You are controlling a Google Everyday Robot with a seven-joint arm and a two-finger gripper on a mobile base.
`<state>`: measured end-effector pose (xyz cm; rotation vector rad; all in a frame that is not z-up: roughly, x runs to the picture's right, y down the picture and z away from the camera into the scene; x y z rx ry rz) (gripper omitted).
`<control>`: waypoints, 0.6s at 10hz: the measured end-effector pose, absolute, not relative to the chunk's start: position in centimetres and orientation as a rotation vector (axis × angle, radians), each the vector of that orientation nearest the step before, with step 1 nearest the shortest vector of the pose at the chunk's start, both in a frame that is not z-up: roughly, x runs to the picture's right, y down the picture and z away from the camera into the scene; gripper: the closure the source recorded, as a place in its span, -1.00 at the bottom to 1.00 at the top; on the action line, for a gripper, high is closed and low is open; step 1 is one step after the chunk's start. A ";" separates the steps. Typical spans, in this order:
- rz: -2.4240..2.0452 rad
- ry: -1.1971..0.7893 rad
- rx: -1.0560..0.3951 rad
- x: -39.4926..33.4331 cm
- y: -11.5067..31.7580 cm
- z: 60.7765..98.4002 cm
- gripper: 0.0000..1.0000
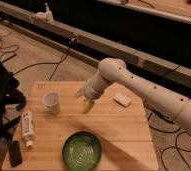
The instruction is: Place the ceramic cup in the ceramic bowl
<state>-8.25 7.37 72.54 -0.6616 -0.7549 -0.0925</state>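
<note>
The small white ceramic cup (51,101) stands upright on the wooden table (119,130), toward its far left. The dark-green ceramic bowl (82,150) with rings inside sits near the table's front edge, empty. My gripper (84,102) hangs at the end of the white arm (139,87) above the table's middle, to the right of the cup and apart from it, behind the bowl. It holds nothing that I can see.
A white tube-like bottle (27,129) lies at the table's left side, with a dark flat object (14,153) at the front left corner. A small white block (122,100) lies at the back right. Cables run over the floor behind the table.
</note>
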 end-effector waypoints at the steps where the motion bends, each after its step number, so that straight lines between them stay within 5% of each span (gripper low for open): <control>1: -0.107 -0.773 -0.668 -9.6 7.3 73.0 -0.30; 6: -0.210 -0.822 -0.716 -16.5 6.1 76.8 -0.30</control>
